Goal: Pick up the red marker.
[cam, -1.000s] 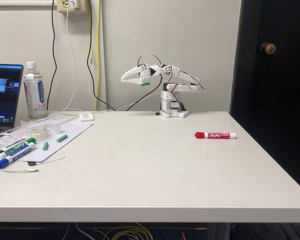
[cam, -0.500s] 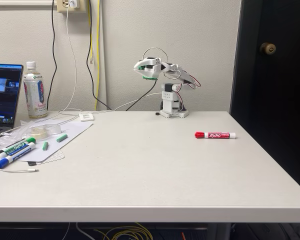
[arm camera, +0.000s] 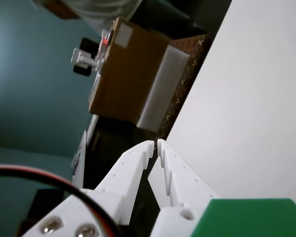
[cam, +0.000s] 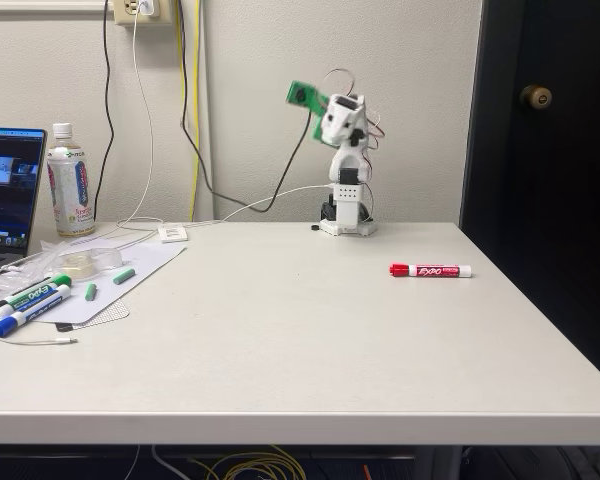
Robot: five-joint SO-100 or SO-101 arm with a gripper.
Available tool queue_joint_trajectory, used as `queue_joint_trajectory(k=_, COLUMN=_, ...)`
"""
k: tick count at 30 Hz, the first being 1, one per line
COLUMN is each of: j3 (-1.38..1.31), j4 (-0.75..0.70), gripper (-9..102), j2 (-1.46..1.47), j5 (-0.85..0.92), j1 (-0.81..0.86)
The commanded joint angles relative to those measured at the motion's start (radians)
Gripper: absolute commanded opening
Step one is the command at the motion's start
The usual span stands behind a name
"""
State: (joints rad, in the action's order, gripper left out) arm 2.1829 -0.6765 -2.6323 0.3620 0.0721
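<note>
On the white table (cam: 310,340), the red marker (cam: 430,270) is lying untouched while the arm is standing raised at the back edge.

Taking the red marker as landmark in the fixed view: far to its left a laptop (cam: 8,190) and a bottle (cam: 69,182) are sitting by the wall, with the green-capped marker (cam: 35,293) and blue-capped marker (cam: 25,312) lying side by side near the table's left edge. Up and left of the red marker, well apart from it, the gripper (cam: 300,95) is pointing forward, out over the table. In the wrist view the gripper (arm camera: 155,146) is showing its two white fingers (arm camera: 130,163) nearly touching at the tips, clasping nothing, with a cardboard box (arm camera: 126,74) sitting beyond the table edge.
</note>
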Motion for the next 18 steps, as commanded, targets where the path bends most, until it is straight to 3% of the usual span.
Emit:
queue_joint_trajectory(k=1, j3=-0.091, j4=-0.017, gripper=0, j2=0.034, j5=0.037, j1=-0.049)
queue_joint_trajectory(k=7, j3=-0.198, j4=-0.078, gripper=0, j2=0.172, j5=0.037, j1=-0.084)
queue_joint_trajectory(k=13, j3=-0.538, j4=-0.293, gripper=0, j2=0.430, j5=0.097, j1=-0.126)
queue_joint_trajectory(k=18, j3=-0.569, j4=-0.316, gripper=0, j2=0.462, j5=0.173, j1=-0.175)
